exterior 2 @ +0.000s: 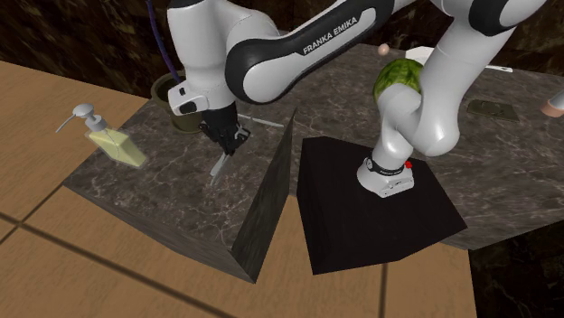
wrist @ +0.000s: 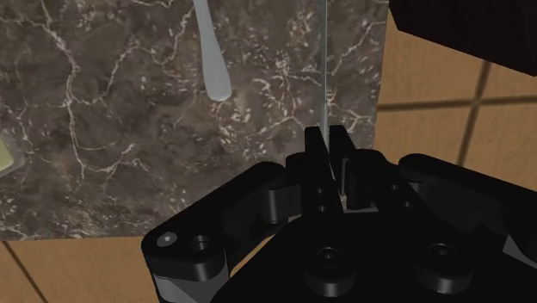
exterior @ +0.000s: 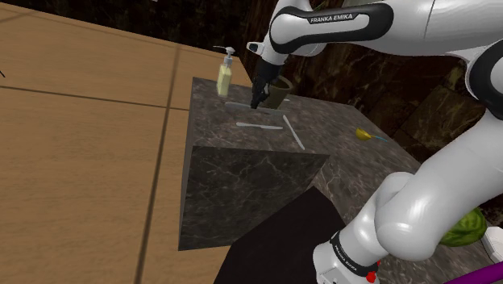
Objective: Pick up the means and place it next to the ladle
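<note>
Although the placing is not yet done, we judge the grasp made: the gripper (wrist: 328, 138) shows its two black fingers pressed together on the thin grey utensil (wrist: 324, 60), which we take to be the task's thing. It sits over the dark marble counter (exterior: 234, 141), close to the olive plant pot; whether it has left the surface we cannot tell. It appears as a narrow, straight, pale-grey strip running out from the fingertips. A broader pale utensil with a rounded end (wrist: 212, 60), perhaps a knife, lies apart from it. Carrying and setting down remain.
</note>
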Controlling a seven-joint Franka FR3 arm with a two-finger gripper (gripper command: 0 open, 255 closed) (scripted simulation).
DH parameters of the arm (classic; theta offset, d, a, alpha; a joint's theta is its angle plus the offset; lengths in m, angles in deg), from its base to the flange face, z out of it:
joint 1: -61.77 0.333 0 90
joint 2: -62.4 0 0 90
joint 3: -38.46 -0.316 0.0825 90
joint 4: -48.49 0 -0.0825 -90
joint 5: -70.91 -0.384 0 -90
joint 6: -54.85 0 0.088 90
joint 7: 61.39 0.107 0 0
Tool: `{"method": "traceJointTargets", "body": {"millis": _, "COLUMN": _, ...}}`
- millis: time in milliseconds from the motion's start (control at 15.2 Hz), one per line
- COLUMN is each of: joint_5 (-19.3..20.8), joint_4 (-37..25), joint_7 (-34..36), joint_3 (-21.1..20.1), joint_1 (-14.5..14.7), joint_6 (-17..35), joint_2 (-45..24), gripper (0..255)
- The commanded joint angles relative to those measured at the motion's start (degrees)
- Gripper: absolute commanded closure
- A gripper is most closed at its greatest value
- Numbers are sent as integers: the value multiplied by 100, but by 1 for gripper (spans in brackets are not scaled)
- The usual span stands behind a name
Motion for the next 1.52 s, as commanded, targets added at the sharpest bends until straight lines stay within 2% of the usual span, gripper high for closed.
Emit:
{"method": "traceJointTargets", "body": {"millis": 0, "joint_5": 36, "joint_4": 99, "joint_7": -83, "joint_3": 52, "joint_1": -50, "joint_6": -51, "joint_2": 148, "gripper": 255}}
{"method": "traceJointTargets", "body": {"millis": 726, "joint_5": 545, "joint_4": 1321, "joint_7": -1153, "joint_3": 766, "joint_1": -700, "joint_6": -121, "joint_2": 1461, "gripper": 255}}
{"method": "traceJointTargets", "body": {"millis": 1452, "joint_5": 1198, "joint_4": 1744, "joint_7": -2442, "joint_3": 1703, "joint_1": -1449, "joint_6": -374, "joint_2": 2220, "gripper": 255}}
